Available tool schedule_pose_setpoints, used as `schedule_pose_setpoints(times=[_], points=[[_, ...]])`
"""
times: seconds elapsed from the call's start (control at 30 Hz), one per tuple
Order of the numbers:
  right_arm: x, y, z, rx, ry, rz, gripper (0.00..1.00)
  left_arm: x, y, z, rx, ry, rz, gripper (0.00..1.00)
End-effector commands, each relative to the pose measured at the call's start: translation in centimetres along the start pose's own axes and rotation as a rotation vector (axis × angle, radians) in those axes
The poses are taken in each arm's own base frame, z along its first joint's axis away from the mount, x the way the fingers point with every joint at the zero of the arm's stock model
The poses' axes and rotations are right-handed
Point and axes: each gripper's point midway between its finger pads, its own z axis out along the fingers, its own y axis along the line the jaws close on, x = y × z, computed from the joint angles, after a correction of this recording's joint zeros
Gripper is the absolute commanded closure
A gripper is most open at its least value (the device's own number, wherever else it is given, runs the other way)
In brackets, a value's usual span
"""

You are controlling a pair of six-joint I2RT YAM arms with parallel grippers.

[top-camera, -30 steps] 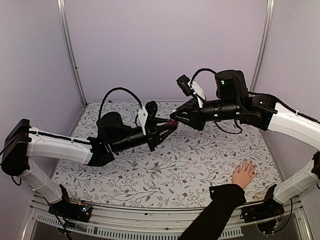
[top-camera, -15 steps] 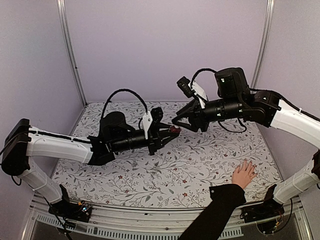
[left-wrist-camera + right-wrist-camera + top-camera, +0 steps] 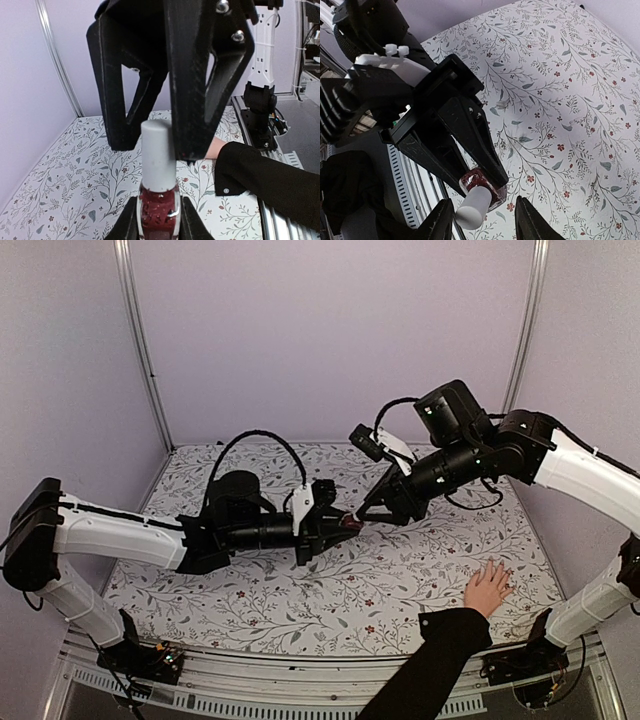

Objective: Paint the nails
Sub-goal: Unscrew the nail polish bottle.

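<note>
- The left end effector point(image 3: 340, 524) is clamped shut on a small dark-red nail polish bottle point(image 3: 158, 212). In the left wrist view its two fingers press the glass body at 9 and 3 o'clock.
- The bottle is held off the worktop. Its white cap point(image 3: 157, 155) is on and points away from the left wrist, toward the other arm.
- The right end effector point(image 3: 485, 217) stands open with one finger on either side of the cap. In the right wrist view a gap shows between the cap and each finger.
- In the top view the two end effectors meet tip to tip over the middle of the worktop point(image 3: 300, 590). The left arm reaches in from 9 o'clock and the right arm from 2 o'clock.
- The worktop is covered with a pale cloth printed with leafy sprigs and small red flowers.
- A light-skinned hand point(image 3: 488, 588) lies flat on the cloth at about 4 o'clock from the bottle and well apart from it, near the right near corner. Its fingers are spread and point toward 12 o'clock.
- The nails point(image 3: 494, 566) sit at those fingertips. They are too small to make out singly, and their colour cannot be told.
- A black sleeve point(image 3: 430, 660) runs from the wrist toward 7 o'clock, across the near rail.
- Lilac walls point(image 3: 330, 330) close in the back and sides.
</note>
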Motion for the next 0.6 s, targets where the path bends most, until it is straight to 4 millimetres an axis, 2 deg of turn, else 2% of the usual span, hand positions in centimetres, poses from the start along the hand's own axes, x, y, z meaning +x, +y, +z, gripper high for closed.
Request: schedule_pose_setpoints(times=[0.0, 0.3, 0.57], points=[[0.6, 0.6, 0.1, -0.038, 0.063, 0.022, 0.57, 0.5, -1.2, 0.7, 0.035, 0.013, 0.023, 1.0], [1.2, 0.6, 1.0, -0.05, 0.106, 0.021, 0.69, 0.7, -1.2, 1.4, 0.021, 0.022, 0.029, 1.0], [1.8, 0.7, 1.0, -0.04, 0.131, 0.019, 0.7, 0.6, -1.1, 1.5, 0.016, 0.02, 0.026, 1.0]])
